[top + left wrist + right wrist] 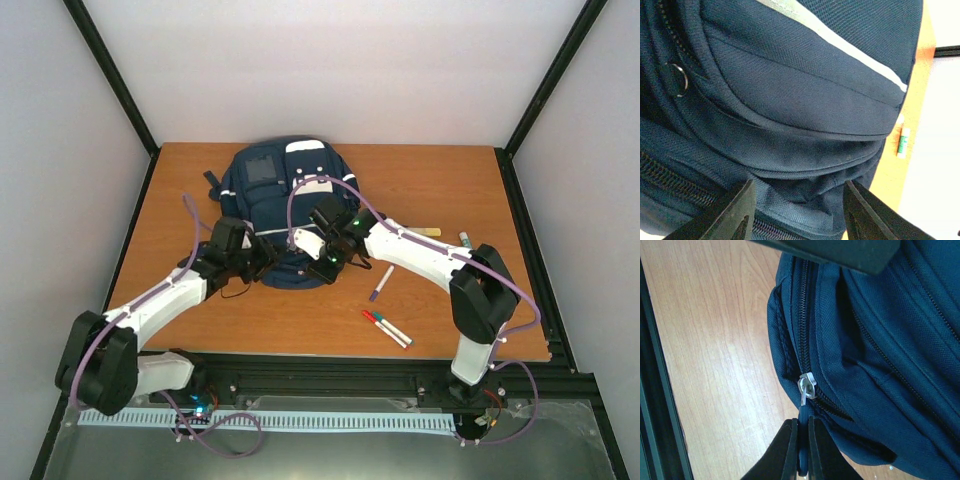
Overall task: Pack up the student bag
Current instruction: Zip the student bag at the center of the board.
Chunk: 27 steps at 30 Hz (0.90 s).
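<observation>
- The right jaws are pressed together at the bottom centre of the right wrist view, pinching the dark zipper pull (802, 442) that hangs from the silver slider (807, 385).
- The left jaws stand partly spread at the bottom of the left wrist view, either side of a bulge of bag fabric. Whether they touch it I cannot tell.
- In the top view, the left arm (160, 300) and the right arm (420, 255) reach inward from the lower corners and meet at the bag's near edge.
- The student bag (262, 192) lies flat on the wooden bench (180, 180), upper centre. It is navy with a white stripe.
</observation>
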Tool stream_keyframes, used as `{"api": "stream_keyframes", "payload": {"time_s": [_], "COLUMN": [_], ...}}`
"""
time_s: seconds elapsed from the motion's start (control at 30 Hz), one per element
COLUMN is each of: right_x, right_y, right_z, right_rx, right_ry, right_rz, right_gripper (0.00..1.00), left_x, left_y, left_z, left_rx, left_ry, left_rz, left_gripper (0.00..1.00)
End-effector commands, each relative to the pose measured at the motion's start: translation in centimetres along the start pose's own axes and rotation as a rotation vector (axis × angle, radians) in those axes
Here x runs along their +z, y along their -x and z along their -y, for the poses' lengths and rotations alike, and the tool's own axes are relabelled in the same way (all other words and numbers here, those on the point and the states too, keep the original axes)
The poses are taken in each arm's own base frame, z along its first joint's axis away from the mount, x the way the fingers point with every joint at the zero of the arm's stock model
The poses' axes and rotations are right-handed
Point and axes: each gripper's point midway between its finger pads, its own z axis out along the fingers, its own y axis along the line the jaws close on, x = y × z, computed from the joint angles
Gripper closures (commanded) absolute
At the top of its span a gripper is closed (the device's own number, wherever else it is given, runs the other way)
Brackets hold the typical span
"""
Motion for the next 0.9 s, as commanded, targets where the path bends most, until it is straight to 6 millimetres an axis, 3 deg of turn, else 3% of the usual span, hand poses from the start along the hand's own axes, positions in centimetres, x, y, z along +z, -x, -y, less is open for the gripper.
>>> {"api": "stream_keyframes", "payload": {"time_s": [0.0,0.13,0.23,0.43,0.57,0.73,0.87], "right_x": [-0.2,-0.1,0.1,0.0,-0.2,-0.4,-0.2], "right_y": [1.0,0.8,0.6,0.4,0.3,0.3,0.0], "right_z": [-1.7,-1.4,-1.2,-1.4,-1.6,-1.9,-2.0], "right_rx": [-0.023,-0.027,-0.024,-0.019,-0.02,-0.023,-0.022], "right_ry": [0.059,0.035,0.032,0.036,0.038,0.046,0.049], "right_rz": [0.041,0.035,0.029,0.031,0.04,0.05,0.049], "right_gripper": [0.97,0.97,0.97,0.97,0.97,0.97,0.97], "left_x": [1.0,1.6,0.5,-2.0,-1.2,0.3,1.8], "left_y": [0.0,-0.9,-0.8,-2.0,-3.2,-2.8,-2.5], "left_z": [1.8,2.3,2.7,0.5,-0.4,-0.2,0.4], "left_rx": [-0.015,-0.019,0.003,-0.033,-0.073,-0.072,-0.068], "left_ry": [-0.048,-0.044,-0.018,0.057,0.032,0.012,0.003], "left_rz": [-0.033,-0.085,-0.074,-0.067,-0.11,-0.113,-0.134], "left_gripper": [0.51,0.51,0.48,0.42,0.41,0.34,0.34]}}
